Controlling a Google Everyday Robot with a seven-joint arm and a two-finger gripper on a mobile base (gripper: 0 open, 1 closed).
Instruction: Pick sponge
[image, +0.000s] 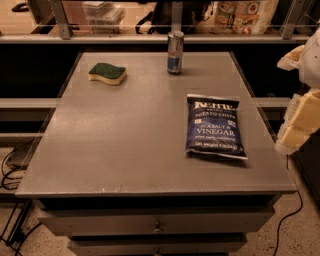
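Note:
The sponge (107, 73), dark green on top with pale yellow foam below, lies on the far left part of the grey table (125, 145). My gripper (298, 122), with pale yellow blocky fingers, hangs at the right edge of the view, beyond the table's right side and far from the sponge. It holds nothing that I can see.
A blue bag of salt and vinegar chips (215, 126) lies flat on the right half of the table. A slim drink can (175, 52) stands upright at the far middle edge. A railing and shelves run behind. Drawers sit below the front edge, cables on the floor.

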